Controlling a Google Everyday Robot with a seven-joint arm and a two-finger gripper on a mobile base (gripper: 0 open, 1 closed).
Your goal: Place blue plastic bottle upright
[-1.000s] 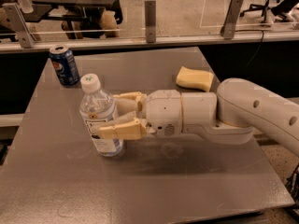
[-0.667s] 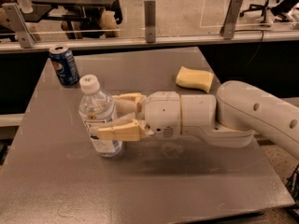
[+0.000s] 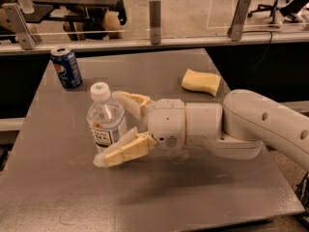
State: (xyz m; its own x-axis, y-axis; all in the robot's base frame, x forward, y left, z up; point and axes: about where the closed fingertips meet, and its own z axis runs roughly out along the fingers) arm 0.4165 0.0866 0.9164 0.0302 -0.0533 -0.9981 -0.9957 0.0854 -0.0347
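The near finger (image 3: 126,150) of your gripper (image 3: 106,128) has swung outward and toward the camera since a second ago, when it lay pressed against the side of the blue plastic bottle (image 3: 104,116). The far finger (image 3: 129,101) sits much where it was, behind the bottle's shoulder. The two fingers are now spread wide apart and no longer clamp anything. The bottle stands between them, and the near fingertip crosses in front of its base. You cannot tell from this view whether either finger brushes the plastic. The bottle has stayed in the same spot on the left-centre of the grey table (image 3: 58,192). It is upright, with its white cap (image 3: 100,90) on top and its pale label facing the camera. This reads as a release, so the placing looks essentially done, provided the bottle does not get knocked as you back out. Behind the fingers, the pale wrist (image 3: 166,124) and thick arm (image 3: 263,124) reach in low over the table from the right. A dark blue Pepsi can (image 3: 66,67) stands near the far left corner, well apart from the bottle. A yellow sponge (image 3: 201,81) lies on the table beyond the arm.
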